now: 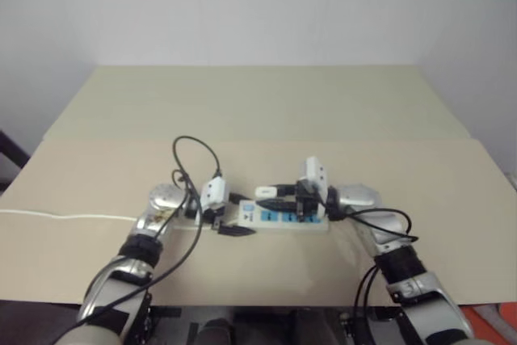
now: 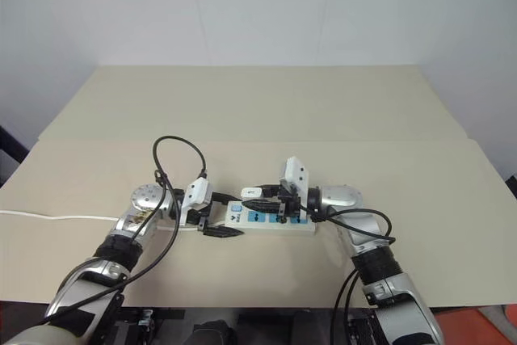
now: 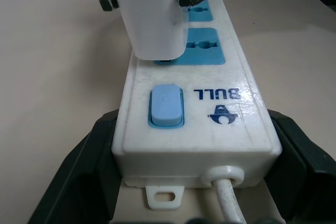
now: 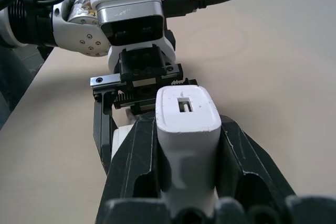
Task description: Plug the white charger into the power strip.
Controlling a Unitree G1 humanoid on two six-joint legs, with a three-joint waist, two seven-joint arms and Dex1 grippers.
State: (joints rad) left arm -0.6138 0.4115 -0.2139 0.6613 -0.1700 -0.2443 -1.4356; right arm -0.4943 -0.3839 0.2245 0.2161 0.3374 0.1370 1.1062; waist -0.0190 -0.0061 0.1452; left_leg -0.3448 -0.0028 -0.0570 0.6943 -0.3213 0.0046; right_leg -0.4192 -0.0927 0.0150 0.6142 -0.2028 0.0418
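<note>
The power strip (image 1: 284,219) lies on the table, a white bar with blue sockets and a blue switch (image 3: 167,106) at its near end in the left wrist view. My left gripper (image 3: 191,125) is shut on that switch end, one black finger on each side. My right gripper (image 4: 186,132) is shut on the white charger (image 4: 185,109). It holds the charger (image 3: 152,14) over the first socket beside the switch. The prongs are hidden. Two more blue sockets (image 3: 203,44) lie beyond it.
The strip's thin white cord (image 1: 65,217) runs off to the left across the beige table (image 1: 266,111). Black cables (image 1: 194,151) from the arms loop above the left wrist. The table's front edge is just behind both arms.
</note>
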